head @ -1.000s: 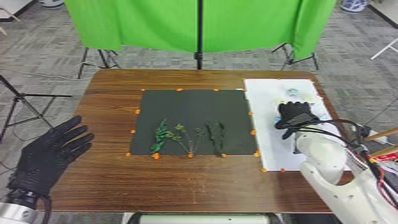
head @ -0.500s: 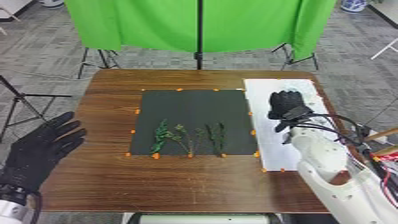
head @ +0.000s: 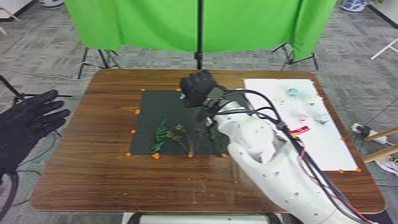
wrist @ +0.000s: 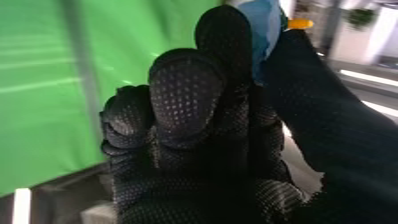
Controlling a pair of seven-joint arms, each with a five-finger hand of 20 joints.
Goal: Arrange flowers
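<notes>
Head view: the right robot hand [head: 201, 86], pinching the blue flower [wrist: 261, 27] between thumb and fingers, is hovering nearer than the loosely spread left robot hand [head: 28, 125] to the green stems [head: 162, 134], which are lying lower in frame, pointing roughly up-frame.

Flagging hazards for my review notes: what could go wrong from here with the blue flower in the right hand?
The right hand pinches the blue flower between thumb and fingers, so it might slip or crease. It is above the far part of the dark mat, beyond the green stems; released there, it could land apart from them. The right arm crosses over some stems and may brush them if lowered.
</notes>
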